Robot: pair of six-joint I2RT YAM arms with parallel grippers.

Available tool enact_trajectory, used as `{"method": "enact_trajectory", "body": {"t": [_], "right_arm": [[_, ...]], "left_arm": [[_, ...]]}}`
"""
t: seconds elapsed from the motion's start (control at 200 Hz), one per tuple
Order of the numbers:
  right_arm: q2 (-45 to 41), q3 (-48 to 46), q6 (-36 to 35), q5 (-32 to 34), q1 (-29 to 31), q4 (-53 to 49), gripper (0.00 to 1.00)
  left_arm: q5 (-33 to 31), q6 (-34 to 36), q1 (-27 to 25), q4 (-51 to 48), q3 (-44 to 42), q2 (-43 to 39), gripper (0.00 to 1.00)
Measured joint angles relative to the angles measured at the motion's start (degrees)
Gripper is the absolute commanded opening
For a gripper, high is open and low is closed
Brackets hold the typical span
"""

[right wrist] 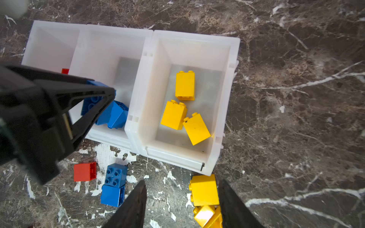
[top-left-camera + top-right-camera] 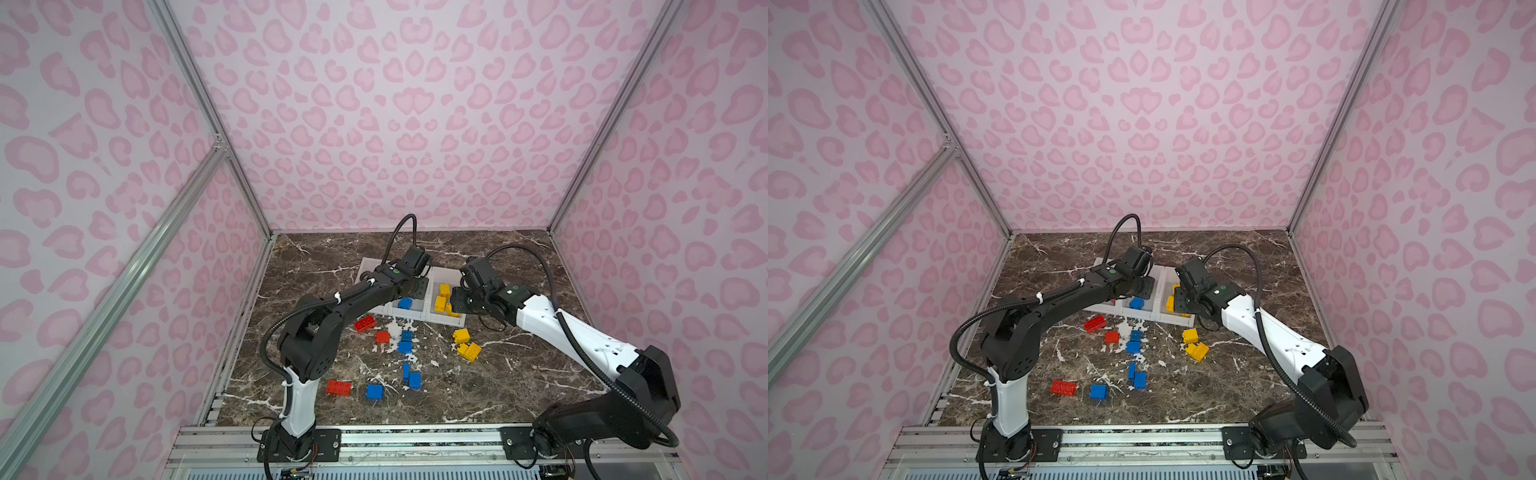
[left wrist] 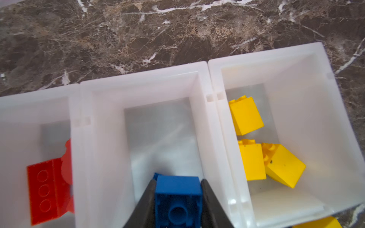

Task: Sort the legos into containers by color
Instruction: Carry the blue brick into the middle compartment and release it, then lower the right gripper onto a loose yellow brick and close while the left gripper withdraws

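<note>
Left gripper [image 3: 177, 183] is clamped on one blue brick [image 3: 178, 199] and holds it over the middle of three white containers [image 1: 197, 38], which stand joined in a row on the marble table [image 2: 498, 374]. One more blue lego [image 1: 117, 115] lies on the floor of that middle container. The right-hand container holds three yellow legos [image 1: 173, 115], two of them touching. The left-hand one shows a red oblong lego [image 3: 42, 189]. Whether a second red piece lies behind it cannot be told. The right gripper [image 1: 181, 189] hovers at the front of the right-hand container, jaws apart, nothing between them.

Both top views show the rest loose on the table. Three loose red legos [image 2: 365, 323] lie there, two oblong and one square. Five loose blue legos [image 2: 404, 347] lie there too: two touching near the containers, two close together farther out, and one alone beside the nearest red. Three loose yellow legos [image 2: 461, 335] lie in front of the right-hand container, one alone and two pressed together.
</note>
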Motion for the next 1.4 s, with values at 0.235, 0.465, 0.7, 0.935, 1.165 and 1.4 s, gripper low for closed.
{"method": "enact_trajectory", "body": {"t": [0.235,0.465,0.7,0.935,1.165,1.4], "right_arm": [[-1.18,-1.16,0.37,0.17,0.0,-1.01,0.6],[-1.16,-1.31,0.68,0.15,0.02,-1.03,0.6],[-1.16,-1.31,0.68,0.17,0.17,-1.36,0.6],[-1.16,-2.62,1.22,0.2,0.17,-1.38,0.6],[-1.33,-4.94,1.25,0.66,0.22,-1.38,0.6],[-1.31,-8.74,-0.31,0.31,0.2,-0.26,0.61]], "left_arm": [[1.36,-1.2,0.98,-0.17,0.87,1.27,0.56],[1.36,-1.49,0.94,0.11,-1.6,-1.36,0.56],[1.33,-2.08,1.01,0.79,-3.39,-3.5,0.56],[1.36,-2.62,1.01,1.9,-4.81,-4.92,0.56],[1.36,-3.15,1.01,2.19,-8.33,-8.35,0.56],[1.38,-4.0,1.01,2.95,-16.06,-15.65,0.56]]}}
